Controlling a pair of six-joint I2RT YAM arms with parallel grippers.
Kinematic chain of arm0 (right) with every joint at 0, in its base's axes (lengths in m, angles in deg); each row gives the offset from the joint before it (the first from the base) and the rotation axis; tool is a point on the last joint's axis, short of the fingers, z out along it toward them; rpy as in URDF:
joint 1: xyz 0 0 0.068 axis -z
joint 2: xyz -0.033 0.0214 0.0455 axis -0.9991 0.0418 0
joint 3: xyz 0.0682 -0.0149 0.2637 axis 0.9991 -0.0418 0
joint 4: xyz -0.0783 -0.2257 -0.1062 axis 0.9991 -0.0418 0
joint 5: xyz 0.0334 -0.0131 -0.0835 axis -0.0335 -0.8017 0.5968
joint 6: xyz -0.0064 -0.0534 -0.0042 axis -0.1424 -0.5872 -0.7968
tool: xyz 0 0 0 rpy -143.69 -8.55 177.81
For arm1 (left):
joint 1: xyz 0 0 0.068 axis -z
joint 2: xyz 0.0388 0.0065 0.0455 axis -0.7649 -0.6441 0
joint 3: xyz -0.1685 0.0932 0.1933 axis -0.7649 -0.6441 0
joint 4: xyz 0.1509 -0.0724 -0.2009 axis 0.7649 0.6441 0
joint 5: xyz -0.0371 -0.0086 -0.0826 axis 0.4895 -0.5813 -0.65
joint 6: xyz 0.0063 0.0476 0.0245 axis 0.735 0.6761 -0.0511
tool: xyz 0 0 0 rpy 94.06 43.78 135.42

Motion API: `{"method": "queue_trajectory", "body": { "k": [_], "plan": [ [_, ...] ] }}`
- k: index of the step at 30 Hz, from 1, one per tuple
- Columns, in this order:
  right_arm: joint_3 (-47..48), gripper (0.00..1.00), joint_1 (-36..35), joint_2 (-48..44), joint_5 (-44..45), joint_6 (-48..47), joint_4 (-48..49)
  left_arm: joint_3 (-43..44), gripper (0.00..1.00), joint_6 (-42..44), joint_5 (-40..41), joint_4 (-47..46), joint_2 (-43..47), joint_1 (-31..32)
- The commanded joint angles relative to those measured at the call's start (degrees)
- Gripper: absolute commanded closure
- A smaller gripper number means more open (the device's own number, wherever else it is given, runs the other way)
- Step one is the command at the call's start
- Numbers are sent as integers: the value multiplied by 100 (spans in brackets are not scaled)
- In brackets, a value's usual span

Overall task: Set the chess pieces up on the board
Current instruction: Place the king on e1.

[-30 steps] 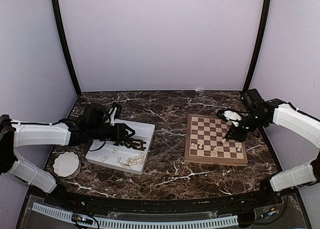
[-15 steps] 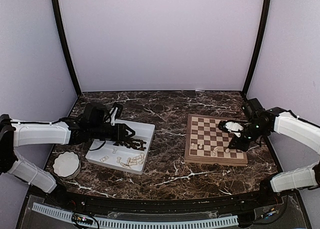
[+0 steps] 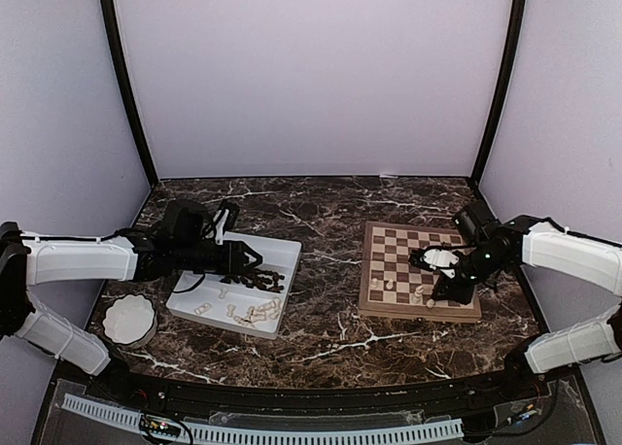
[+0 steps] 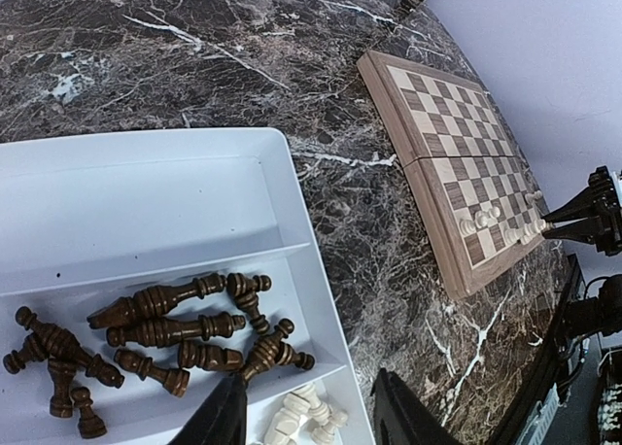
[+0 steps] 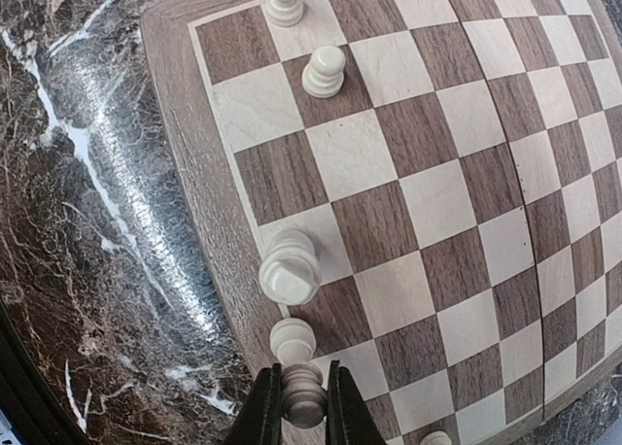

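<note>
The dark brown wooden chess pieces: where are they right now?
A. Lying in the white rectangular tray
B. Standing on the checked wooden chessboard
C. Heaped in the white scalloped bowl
A: the dark brown wooden chess pieces lie on their sides in a compartment of the white rectangular tray, while the checked wooden chessboard carries only pale cream pieces.

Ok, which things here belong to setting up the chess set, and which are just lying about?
Job: board; pale pieces standing on it; dark pieces waiting in the white tray; pale piece in the jaws of the right gripper.
Lying about: white tray, only a holder; scalloped bowl.
</note>
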Motion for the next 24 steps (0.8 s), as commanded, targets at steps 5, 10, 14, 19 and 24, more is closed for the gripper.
{"method": "queue_trajectory", "body": {
  "k": [5,10,14,19,24],
  "plan": [
    [-51,95,-83,84,258,157,323,2,53,44,-9,51,84,-41],
    [-38,93,-87,163,355,213,445,0,53,32,-46,-2,49,-46],
    [-15,92,-95,258,351,216,461,-4,53,32,-80,-15,27,-42],
    [-20,86,-113,304,388,197,462,-49,53,16,-85,-34,35,-41],
    [14,73,-122,230,335,172,376,-69,53,24,-95,-44,29,-41]
  ]
}}
